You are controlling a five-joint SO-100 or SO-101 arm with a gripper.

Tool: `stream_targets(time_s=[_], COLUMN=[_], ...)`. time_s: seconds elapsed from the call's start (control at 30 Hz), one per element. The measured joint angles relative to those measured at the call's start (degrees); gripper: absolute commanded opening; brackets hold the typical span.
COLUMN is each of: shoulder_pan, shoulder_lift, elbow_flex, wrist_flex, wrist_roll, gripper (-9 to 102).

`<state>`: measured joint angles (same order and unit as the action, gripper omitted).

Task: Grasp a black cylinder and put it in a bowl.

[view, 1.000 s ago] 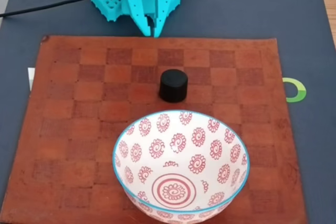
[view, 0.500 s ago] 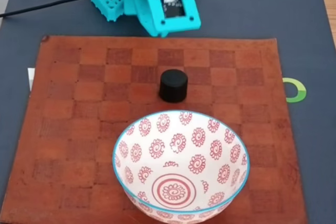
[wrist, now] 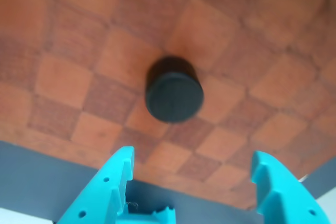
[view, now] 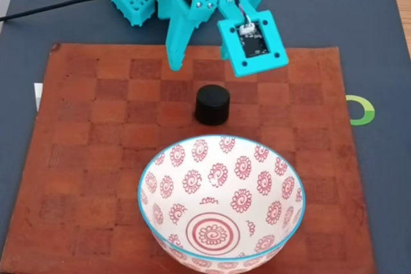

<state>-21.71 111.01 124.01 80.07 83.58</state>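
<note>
At centre frame in the wrist view, the black cylinder (wrist: 174,90) stands upright on the checkered mat (wrist: 63,77), just above the gap of the turquoise gripper (wrist: 191,174), whose fingers are spread wide; the bowl (view: 192,149) waits below in the fixed view.

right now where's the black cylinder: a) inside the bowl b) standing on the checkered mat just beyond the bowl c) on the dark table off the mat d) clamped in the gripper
b: the black cylinder stands free on the checkered mat just beyond the bowl, and the open gripper hangs above it without touching it.
</note>
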Motion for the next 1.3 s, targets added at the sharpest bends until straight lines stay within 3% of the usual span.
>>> stream_targets(time_s=[0.33, 1.3], shoulder_pan=[-0.8, -1.2], shoulder_lift=[-7.6, -13.2], elbow_flex=[-0.1, 4.6], wrist_flex=[-7.3, -13.6], wrist_roll=[0.0, 0.0], gripper=[29, 29])
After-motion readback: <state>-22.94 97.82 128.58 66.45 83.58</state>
